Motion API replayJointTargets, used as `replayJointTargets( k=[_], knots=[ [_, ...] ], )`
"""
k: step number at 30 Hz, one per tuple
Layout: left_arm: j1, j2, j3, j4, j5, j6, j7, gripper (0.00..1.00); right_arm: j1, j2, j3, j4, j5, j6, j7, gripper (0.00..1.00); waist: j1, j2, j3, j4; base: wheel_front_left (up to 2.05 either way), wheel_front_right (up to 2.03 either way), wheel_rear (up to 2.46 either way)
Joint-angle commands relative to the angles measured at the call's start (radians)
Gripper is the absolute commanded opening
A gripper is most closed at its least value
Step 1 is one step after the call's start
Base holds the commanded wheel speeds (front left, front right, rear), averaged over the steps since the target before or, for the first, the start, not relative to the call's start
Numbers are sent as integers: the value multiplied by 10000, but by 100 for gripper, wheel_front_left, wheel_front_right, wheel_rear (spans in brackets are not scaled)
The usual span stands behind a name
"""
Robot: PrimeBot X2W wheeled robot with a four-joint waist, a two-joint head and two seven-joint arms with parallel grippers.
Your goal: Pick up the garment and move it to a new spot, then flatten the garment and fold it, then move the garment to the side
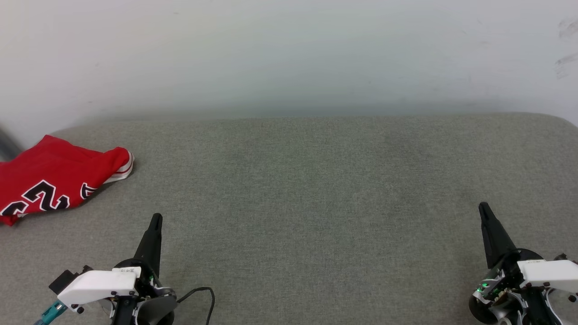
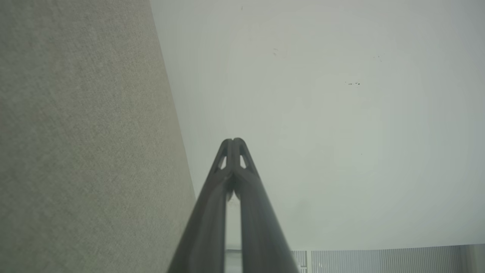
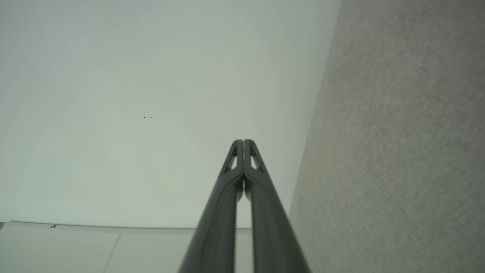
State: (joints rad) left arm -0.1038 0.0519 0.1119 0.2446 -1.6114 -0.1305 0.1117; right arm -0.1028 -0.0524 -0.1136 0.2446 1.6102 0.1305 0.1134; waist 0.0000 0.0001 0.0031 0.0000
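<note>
The garment [image 1: 49, 178], a red jersey with black white-outlined numerals and a white, red-striped sleeve end, lies folded at the far left edge of the grey cushion [image 1: 307, 203], partly cut off by the head view's edge. My left gripper [image 1: 156, 219] is shut and empty at the lower left, a short way right of and nearer than the garment. My right gripper [image 1: 483, 207] is shut and empty at the lower right. In the left wrist view the left gripper [image 2: 233, 141] has its tips touching; in the right wrist view the right gripper [image 3: 243, 142] does too.
A pale wall [image 1: 289, 54] rises behind the cushion's far edge. A black cable [image 1: 201, 293] loops by the left wrist. The cushion's back right corner [image 1: 560, 119] is rounded.
</note>
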Motion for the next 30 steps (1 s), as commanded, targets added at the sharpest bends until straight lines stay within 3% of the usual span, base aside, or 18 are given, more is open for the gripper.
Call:
replayJointTargets(
  k=[1, 30],
  knots=[
    [-90, -14, 25, 0, 36, -4, 21, 0, -109, 34, 5, 0, -18, 4, -7, 0, 0, -1, 0, 0, 0, 0, 0],
    [-90, -14, 24, 0, 35, -4, 20, 0, -109, 34, 6, 0, -18, 4, -7, 0, 0, -1, 0, 0, 0, 0, 0]
  ],
)
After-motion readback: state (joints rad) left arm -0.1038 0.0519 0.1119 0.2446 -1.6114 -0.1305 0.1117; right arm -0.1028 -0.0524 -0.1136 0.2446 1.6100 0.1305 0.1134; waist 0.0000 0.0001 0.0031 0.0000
